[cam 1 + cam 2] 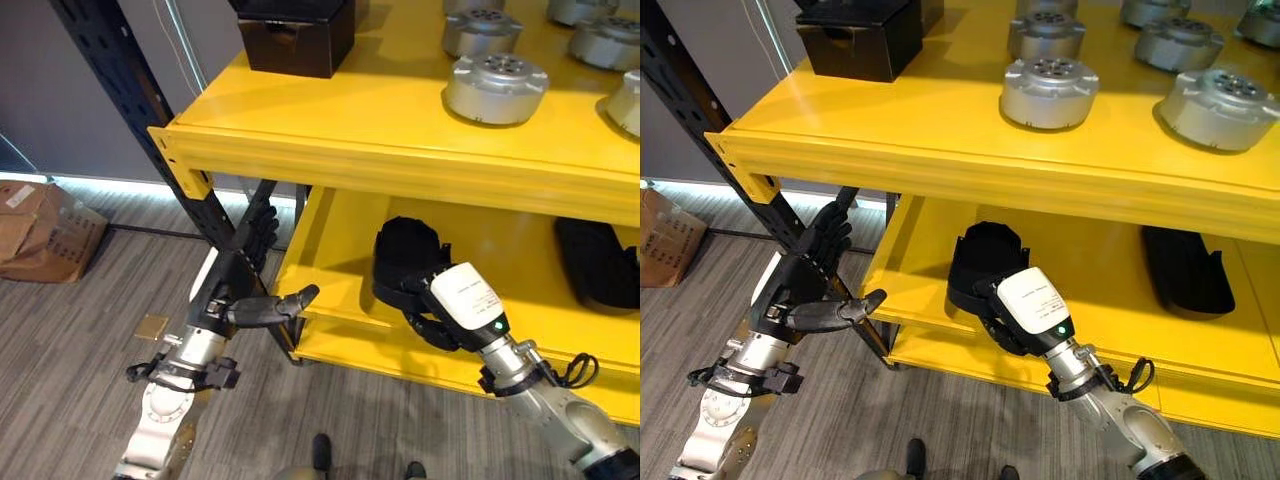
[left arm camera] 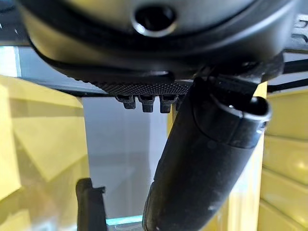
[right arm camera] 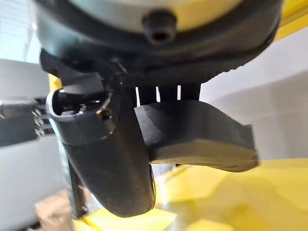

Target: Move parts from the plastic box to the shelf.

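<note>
Black part (image 1: 983, 262) is held low centre above the yellow shelf's (image 1: 940, 150) lower tier, your right hand (image 1: 1015, 325) curled around it. Release only once it rests flat. Left hand (image 1: 805, 285), lower left, hangs open.

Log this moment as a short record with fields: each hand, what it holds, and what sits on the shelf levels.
left hand: open, fingers straight, empty, beside the dark upright post
right hand: above the lower shelf, curled on a black part
top shelf: round silver parts, black box
lower shelf, right side: another black part
floor: cardboard box
</note>
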Available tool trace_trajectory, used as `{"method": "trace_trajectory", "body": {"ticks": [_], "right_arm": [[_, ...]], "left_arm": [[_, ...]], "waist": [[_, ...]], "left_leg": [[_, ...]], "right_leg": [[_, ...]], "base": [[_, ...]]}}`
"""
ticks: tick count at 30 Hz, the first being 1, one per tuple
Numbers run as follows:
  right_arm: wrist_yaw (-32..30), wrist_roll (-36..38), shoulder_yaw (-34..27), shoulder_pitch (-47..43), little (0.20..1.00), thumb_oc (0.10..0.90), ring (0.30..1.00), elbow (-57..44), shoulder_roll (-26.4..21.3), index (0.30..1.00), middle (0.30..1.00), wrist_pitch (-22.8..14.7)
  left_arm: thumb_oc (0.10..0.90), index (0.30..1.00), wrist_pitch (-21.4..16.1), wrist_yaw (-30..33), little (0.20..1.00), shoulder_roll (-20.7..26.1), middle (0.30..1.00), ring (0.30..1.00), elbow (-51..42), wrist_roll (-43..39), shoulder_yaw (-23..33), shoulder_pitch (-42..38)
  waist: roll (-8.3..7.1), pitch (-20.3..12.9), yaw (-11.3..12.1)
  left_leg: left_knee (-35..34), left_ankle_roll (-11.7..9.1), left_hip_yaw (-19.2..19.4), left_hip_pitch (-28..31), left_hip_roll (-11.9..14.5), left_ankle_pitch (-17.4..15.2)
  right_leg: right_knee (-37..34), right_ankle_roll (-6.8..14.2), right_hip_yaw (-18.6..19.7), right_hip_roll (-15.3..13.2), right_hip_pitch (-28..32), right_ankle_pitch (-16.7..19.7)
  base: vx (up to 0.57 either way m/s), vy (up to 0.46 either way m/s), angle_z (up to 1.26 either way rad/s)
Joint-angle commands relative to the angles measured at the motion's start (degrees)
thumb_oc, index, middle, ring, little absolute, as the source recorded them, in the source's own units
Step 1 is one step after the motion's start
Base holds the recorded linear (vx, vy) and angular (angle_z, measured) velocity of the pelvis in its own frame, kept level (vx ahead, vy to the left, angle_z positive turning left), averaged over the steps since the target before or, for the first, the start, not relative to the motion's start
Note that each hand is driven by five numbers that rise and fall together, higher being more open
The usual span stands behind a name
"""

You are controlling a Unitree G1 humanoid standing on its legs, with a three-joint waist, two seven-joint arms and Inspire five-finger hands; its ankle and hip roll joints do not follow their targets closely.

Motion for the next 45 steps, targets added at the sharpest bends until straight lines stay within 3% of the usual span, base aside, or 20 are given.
{"method": "trace_trajectory", "body": {"ticks": [1,15,20,29,38,45], "right_arm": [[-2.5,-0.3,0.5,-7.4,0.3,0.4,0.3,1.3,-3.8,0.3,0.3,0.5],[1.6,-1.4,2.7,-12.8,0.3,0.4,0.3,15.2,-5.7,0.3,0.3,3.3],[1.6,-1.5,4.0,-14.9,0.3,0.4,0.3,18.3,-5.4,0.3,0.3,2.0],[1.2,-3.7,8.0,-19.8,0.3,0.4,0.3,22.0,-4.0,0.3,0.3,1.1],[0.9,-1.9,14.9,-31.4,0.3,0.4,0.3,30.0,-3.9,0.3,0.3,6.0],[-1.0,1.2,18.6,-38.8,0.3,0.4,0.3,36.8,-5.7,0.3,0.3,7.7]], "left_arm": [[0.9,1.0,-7.3,-2.4,1.0,1.7,1.0,1.0,-2.6,-3.7,1.5,-3.6],[0.9,1.0,-4.4,-5.8,1.0,2.5,1.0,1.0,-1.7,-5.2,0.6,-6.4],[0.9,1.0,-3.9,-6.6,1.0,1.7,1.0,1.0,-0.8,-4.7,0.0,-7.3],[0.9,1.0,-3.1,-6.8,1.0,0.9,1.0,1.0,0.4,-3.7,-1.1,-9.1],[0.9,1.0,-4.7,-5.1,1.0,1.7,1.0,1.0,2.5,-3.2,-2.5,-13.9],[0.9,1.0,-6.0,-4.2,1.0,2.2,1.0,1.0,2.8,-2.3,-2.9,-16.8]], "waist": [[-0.52,-7.2,0.0],[-2.11,-6.3,1.1],[-2.1,-5.8,1.4],[-1.44,-4.2,2.4],[0.0,0.5,3.9],[1.36,4.5,4.7]], "left_leg": [[0.5,-1.3,4.1,3.5,2.8,-7.9],[0.6,-0.9,4.9,4.2,2.8,-8.5],[0.6,-1.0,4.8,4.2,2.8,-8.6],[1.4,-1.3,4.5,3.0,2.9,-8.7],[2.4,-1.6,3.7,-1.5,2.8,-8.0],[3.7,-1.7,2.9,-5.4,2.5,-7.1]], "right_leg": [[3.3,-4.2,-0.6,5.7,-4.6,-0.7],[2.9,-3.8,-0.8,5.8,-4.4,-0.2],[2.8,-3.8,-0.9,5.7,-4.5,-0.1],[3.7,-3.8,-1.2,5.5,-5.7,-0.5],[4.9,-4.0,-1.5,5.4,-9.9,-0.6],[6.6,-4.7,-1.6,6.0,-13.4,-0.9]], "base": [[0.0,0.0,0.0],[0.0,-0.016,-0.01],[-0.01,-0.022,0.0],[-0.01,-0.023,0.0],[-0.09,-0.047,0.01],[-0.1,-0.061,-0.01]]}}
